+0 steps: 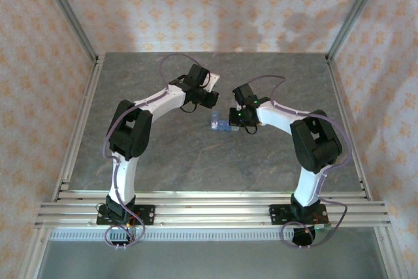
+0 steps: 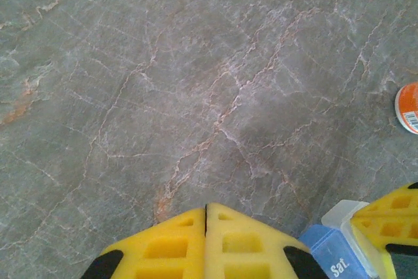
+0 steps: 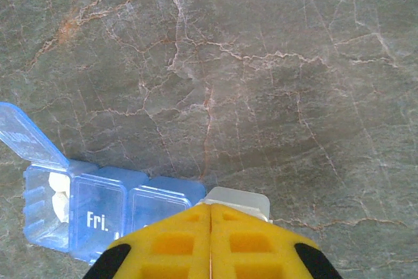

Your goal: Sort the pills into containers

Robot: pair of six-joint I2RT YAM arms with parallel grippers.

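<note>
The right pincer [image 3: 210, 243], pressed together, hung over the pill box [image 3: 98, 217], perhaps to press it shut; the left pincer [image 2: 206, 243] was pressed together beside it.

Table [image 3: 294, 63]: matt, veined grey stone-look surface. Pill box [image 3: 98, 217]: translucent, glossy blue plastic. Frame rails [image 1: 209, 208]: ribbed bare metal.

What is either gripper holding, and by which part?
Nothing: left gripper and right gripper are both shut empty; the right's tips sit at the white end of the pill box.
</note>
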